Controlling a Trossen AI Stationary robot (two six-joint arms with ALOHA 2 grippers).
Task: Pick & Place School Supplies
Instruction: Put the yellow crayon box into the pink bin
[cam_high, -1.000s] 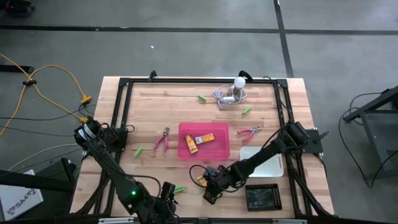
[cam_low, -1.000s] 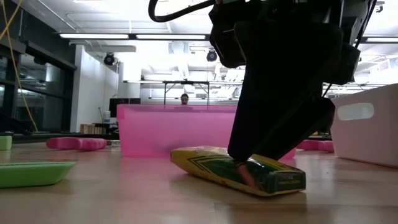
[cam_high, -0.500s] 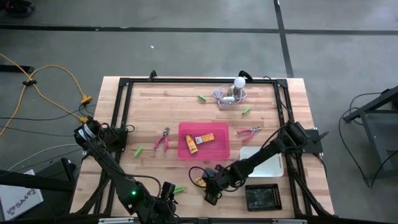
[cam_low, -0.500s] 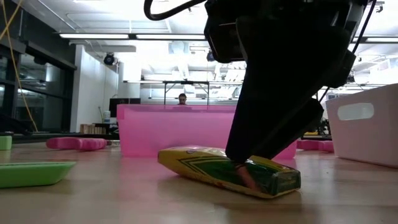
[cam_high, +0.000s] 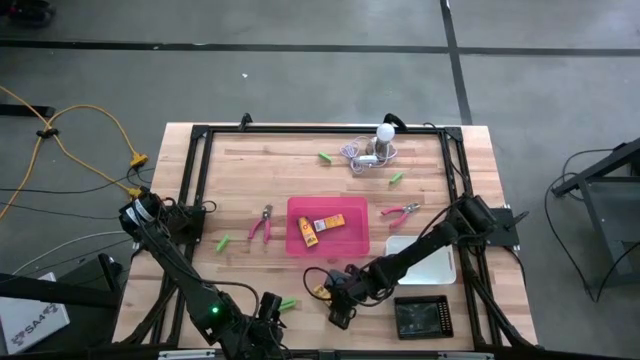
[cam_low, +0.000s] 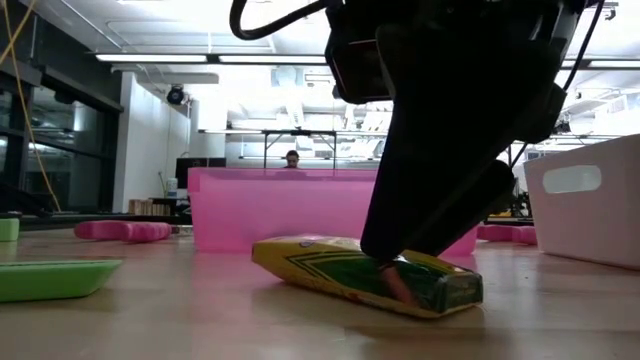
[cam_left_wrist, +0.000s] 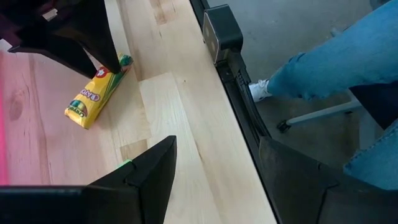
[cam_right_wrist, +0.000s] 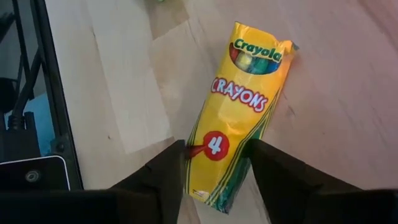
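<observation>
Crayon box may slip

Right gripper (cam_right_wrist: 214, 163) straddles one end of the crayon box (cam_right_wrist: 239, 112), fingers partly open, nothing lifted yet. Box lies on the table (cam_high: 300, 165) near the pink tray (cam_high: 355, 240). An end-only pinch could let it pivot or drop.

The right claw (cam_high: 335, 296) is standing with its two fingers (cam_right_wrist: 163, 176) partly open, one on each side of the yellow crayon box (cam_right_wrist: 239, 115), which is lying flat on the wood. Just behind the claw the pink tray (cam_low: 270, 205) is standing like a wall, and off to one side the white bin (cam_low: 585, 200) is blocking the way too. In front of the claw the bare table (cam_right_wrist: 118, 81) is lying open out to the black rail (cam_right_wrist: 53, 93).
</observation>
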